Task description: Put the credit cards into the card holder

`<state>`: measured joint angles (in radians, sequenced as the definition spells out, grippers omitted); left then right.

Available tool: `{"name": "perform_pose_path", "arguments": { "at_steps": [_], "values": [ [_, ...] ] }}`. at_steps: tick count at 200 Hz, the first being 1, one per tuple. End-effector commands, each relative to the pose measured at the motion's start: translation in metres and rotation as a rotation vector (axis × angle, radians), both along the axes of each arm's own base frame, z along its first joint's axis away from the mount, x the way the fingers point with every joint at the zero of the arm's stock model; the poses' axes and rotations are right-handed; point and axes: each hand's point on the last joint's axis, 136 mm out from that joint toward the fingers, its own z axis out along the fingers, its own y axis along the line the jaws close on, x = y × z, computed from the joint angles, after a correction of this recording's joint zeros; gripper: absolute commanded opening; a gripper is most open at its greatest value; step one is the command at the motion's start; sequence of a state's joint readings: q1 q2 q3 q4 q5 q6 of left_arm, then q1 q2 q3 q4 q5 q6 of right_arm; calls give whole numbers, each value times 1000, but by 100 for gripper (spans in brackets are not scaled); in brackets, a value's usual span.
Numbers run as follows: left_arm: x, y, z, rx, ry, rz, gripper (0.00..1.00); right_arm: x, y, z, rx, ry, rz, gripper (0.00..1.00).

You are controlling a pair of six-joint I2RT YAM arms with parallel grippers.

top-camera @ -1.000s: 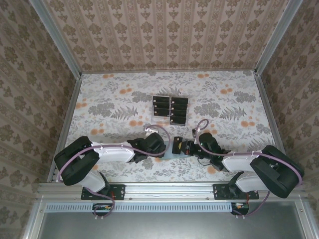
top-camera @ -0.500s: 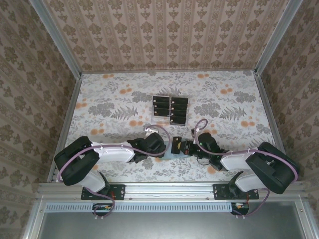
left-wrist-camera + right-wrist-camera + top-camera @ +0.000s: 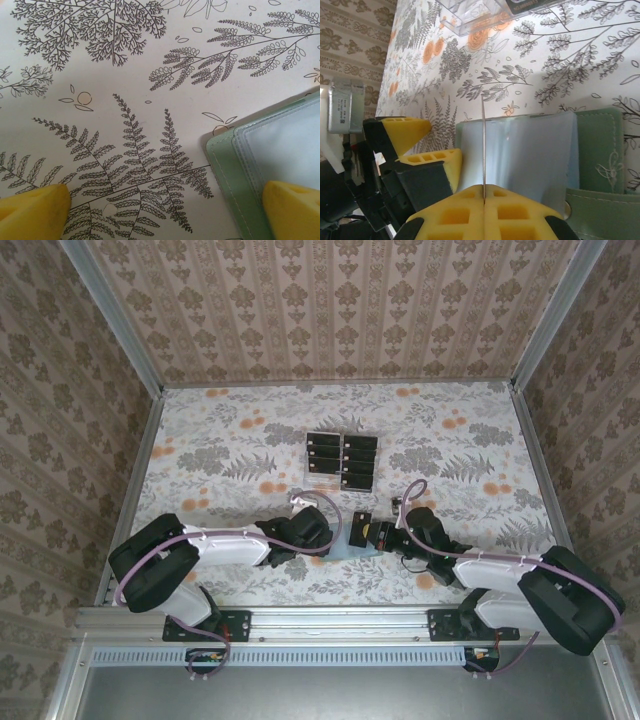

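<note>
Broadly, the work is at an early stage. My left hand (image 3: 161, 207) is spread wide and grips nothing. One of its yellow fingertips (image 3: 292, 205) lies over a corner of the card holder (image 3: 225, 170) and the other over the bare counter (image 3: 125, 75); I judge that this steadies the pouch.

The card holder lies open on the counter between my two hands, its clear inner sleeve (image 3: 520, 150) facing up. The part of the sleeve that shows looks empty, though I cannot tell about any pocket out of sight.

Behind the holder and well apart from it, the clear tiered rack (image 3: 465, 17) carries the other credit cards (image 3: 341, 460), black and set in two columns.

My right hand (image 3: 483, 200) is closed on one credit card (image 3: 352, 530), held tilted, black face up, over the clear sleeve.

Done, in my judgement: one card lifted and brought to the holder. Left: to slide this card into a pocket, then to fetch each racked card in turn.
</note>
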<state>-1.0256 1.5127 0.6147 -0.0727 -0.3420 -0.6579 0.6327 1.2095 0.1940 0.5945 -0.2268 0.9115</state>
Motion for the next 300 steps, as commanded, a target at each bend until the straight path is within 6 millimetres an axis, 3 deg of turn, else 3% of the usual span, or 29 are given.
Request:
{"name": "perform_pose_path", "arguments": {
  "at_steps": [1, 172, 300],
  "values": [
    [-14, 41, -34, 169, 73, 34, 100, -2, -6, -10, -38, 10, -3, 0],
    [-14, 41, -36, 173, 77, 34, 100, 1, 15, -11, 31, 25, 52, 0],
    [-15, 41, -37, 172, 79, 34, 100, -6, 18, -13, 42, 39, 77, 0]
  ]
}}
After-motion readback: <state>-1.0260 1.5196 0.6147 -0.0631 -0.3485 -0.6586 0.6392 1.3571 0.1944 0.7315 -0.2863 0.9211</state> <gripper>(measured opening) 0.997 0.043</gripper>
